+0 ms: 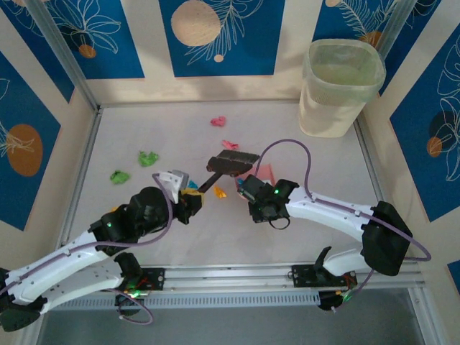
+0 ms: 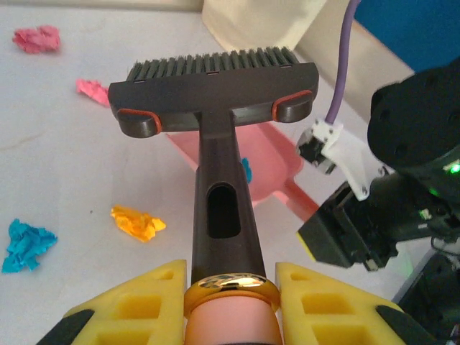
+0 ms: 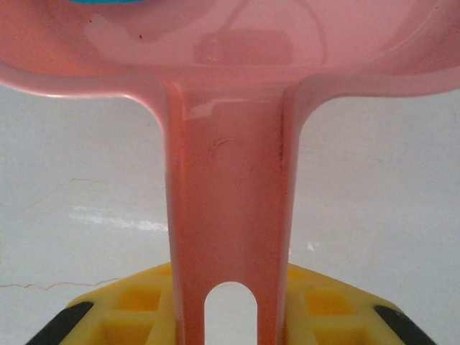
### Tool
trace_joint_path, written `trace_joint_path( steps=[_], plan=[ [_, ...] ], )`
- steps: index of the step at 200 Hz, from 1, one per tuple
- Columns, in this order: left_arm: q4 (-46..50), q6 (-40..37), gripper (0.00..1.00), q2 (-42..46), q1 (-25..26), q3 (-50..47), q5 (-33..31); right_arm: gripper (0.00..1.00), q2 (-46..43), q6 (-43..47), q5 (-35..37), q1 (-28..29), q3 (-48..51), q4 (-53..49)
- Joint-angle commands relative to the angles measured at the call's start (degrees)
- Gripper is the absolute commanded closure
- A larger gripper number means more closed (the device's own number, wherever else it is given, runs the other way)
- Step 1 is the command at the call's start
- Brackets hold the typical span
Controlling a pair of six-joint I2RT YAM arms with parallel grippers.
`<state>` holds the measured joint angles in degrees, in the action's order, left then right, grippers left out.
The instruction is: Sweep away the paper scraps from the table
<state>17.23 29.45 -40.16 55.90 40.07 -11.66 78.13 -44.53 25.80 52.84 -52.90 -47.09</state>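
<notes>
I can read no words, numbers or brands anywhere. The brush [image 2: 215,122] and the dustpan [image 3: 230,194] I hold show plain, unmarked surfaces.

Dark brush [image 2: 215,108], pink dustpan [image 3: 230,180], whitish table [image 1: 180,129], green, pink, orange, cyan paper scraps [image 1: 149,158], blue leaf-patterned panels [image 1: 215,36]

Bin [image 1: 339,86] stood at far R corner of table [image 1: 302,219]. Brush [image 1: 231,162] was mid-table, head partly over L edge of dustpan [image 1: 264,172]. Of the paper scraps [image 1: 148,158], two lay far L, two behind brush, two by its handle, one in dustpan.
</notes>
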Motion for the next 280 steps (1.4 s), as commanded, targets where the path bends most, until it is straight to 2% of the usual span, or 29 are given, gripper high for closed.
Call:
trace_joint_path(
  steps=[1, 48, 89, 129, 170, 219, 243, 280],
  plan=[
    [-6.1, 0.4, 1.00, 0.5, -0.3, -0.9, -4.1, 1.00, -1.9, 0.3, 2.2, -0.1, -1.7, -0.1],
    [-6.3, 0.0, 1.00, 1.3, -0.3, -4.5, -15.4, 1.00, -6.2, 0.7, 1.1, -1.4, -1.9, 0.0],
    [-7.2, 0.3, 1.00, 6.1, -0.3, -9.6, -23.1, 1.00, -8.1, 2.4, -2.2, -7.1, -5.9, -2.0],
    [-9.1, 0.0, 1.00, 8.7, -0.3, -13.1, -28.5, 1.00, -4.5, 4.5, -3.6, -13.8, -16.8, -5.6],
    [-10.6, 0.0, 1.00, 8.3, -0.3, -14.4, -29.0, 1.00, 3.1, 6.4, -8.0, -21.7, -35.2, -7.7],
    [-10.5, 0.2, 1.00, 8.5, -0.4, -14.4, -28.4, 1.00, 16.7, 4.3, -19.7, -35.2, -60.4, -8.9],
    [-10.3, -0.1, 1.00, 8.6, -0.4, -14.3, -28.9, 1.00, 22.9, -0.6, -31.0, -42.3, -69.7, -7.4],
    [-10.1, 0.0, 1.00, 9.1, -0.3, -14.2, -28.1, 1.00, 30.7, -9.7, -44.3, -50.5, -80.3, -5.5]
  ],
)
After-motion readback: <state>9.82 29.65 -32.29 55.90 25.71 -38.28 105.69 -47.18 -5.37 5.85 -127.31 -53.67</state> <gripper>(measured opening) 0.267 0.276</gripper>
